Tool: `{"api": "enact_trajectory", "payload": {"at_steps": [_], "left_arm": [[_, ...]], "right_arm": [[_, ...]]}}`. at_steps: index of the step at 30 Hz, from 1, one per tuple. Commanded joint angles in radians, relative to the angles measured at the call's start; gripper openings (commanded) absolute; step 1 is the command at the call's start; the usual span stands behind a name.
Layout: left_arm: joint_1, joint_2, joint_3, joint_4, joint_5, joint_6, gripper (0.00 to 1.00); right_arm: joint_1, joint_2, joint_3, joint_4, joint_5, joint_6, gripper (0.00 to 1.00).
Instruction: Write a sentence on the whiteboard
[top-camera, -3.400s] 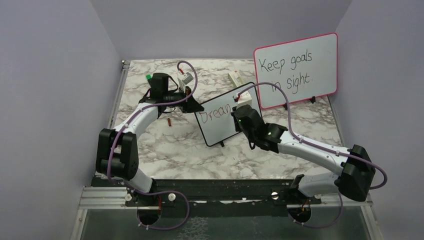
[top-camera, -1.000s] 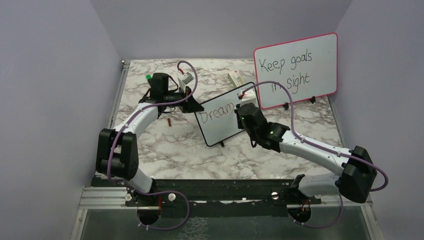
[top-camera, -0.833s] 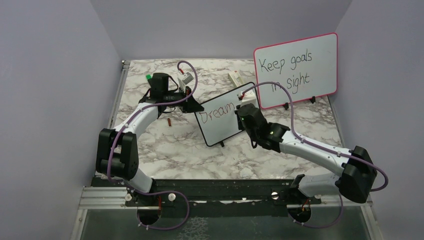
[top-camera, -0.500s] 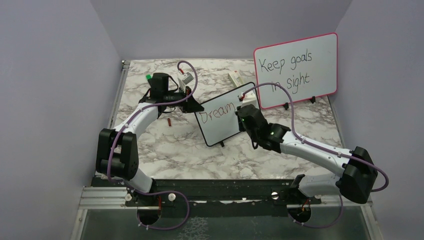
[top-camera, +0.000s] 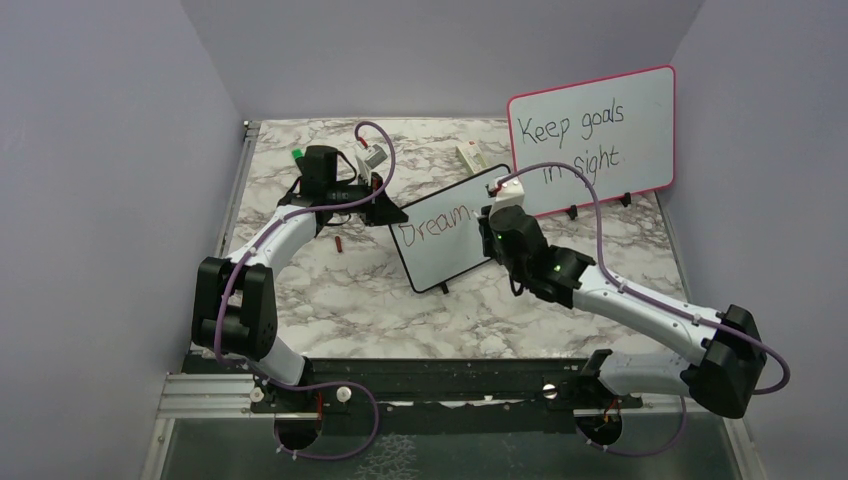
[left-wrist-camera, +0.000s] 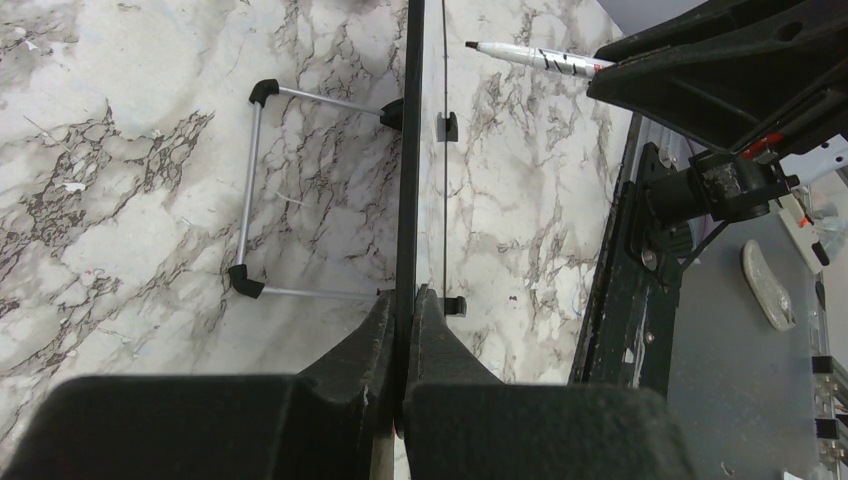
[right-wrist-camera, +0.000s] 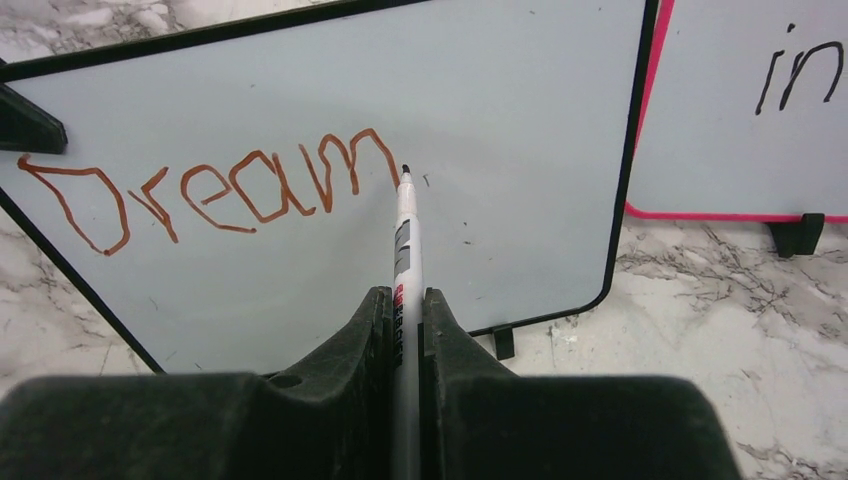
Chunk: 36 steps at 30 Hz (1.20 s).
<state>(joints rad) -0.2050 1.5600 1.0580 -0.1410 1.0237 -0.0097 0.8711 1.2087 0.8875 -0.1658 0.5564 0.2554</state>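
The black-framed whiteboard (top-camera: 450, 250) stands tilted on the marble table. Red writing (right-wrist-camera: 220, 195) on it reads "Dream"; it also shows in the top view (top-camera: 432, 220). My left gripper (top-camera: 385, 212) is shut on the board's left edge (left-wrist-camera: 406, 200), seen edge-on in the left wrist view with its wire stand (left-wrist-camera: 255, 190). My right gripper (right-wrist-camera: 405, 310) is shut on a white marker (right-wrist-camera: 404, 240). The marker's tip (right-wrist-camera: 405, 169) sits just right of the "m", at or very near the surface. The marker also shows in the left wrist view (left-wrist-camera: 530, 58).
A larger pink-framed board (top-camera: 592, 135) with black "Keep goals in sight" stands behind at the right, its edge in the right wrist view (right-wrist-camera: 740, 120). Small items lie at the back of the table (top-camera: 370, 155), and a small red piece (top-camera: 339, 243) lies by the left arm.
The written word grew from "Drean" to "Dream". My right arm has shifted right and slightly back, moving the marker tip off the end of the "m". The left arm has not moved.
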Motion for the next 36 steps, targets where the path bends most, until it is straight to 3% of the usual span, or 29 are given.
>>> {"api": "enact_trajectory", "payload": {"at_steps": [1,36], "left_arm": [[-0.042,0.068,-0.049,-0.135,-0.163,0.087,0.0],[-0.042,0.072,-0.046,-0.143,-0.167,0.093,0.0]], "right_arm": [[-0.018,-0.02,0.0,0.051,-0.004,-0.029,0.01],[-0.066,0.059,0.018,0.131,-0.069,-0.05,0.01]]}}
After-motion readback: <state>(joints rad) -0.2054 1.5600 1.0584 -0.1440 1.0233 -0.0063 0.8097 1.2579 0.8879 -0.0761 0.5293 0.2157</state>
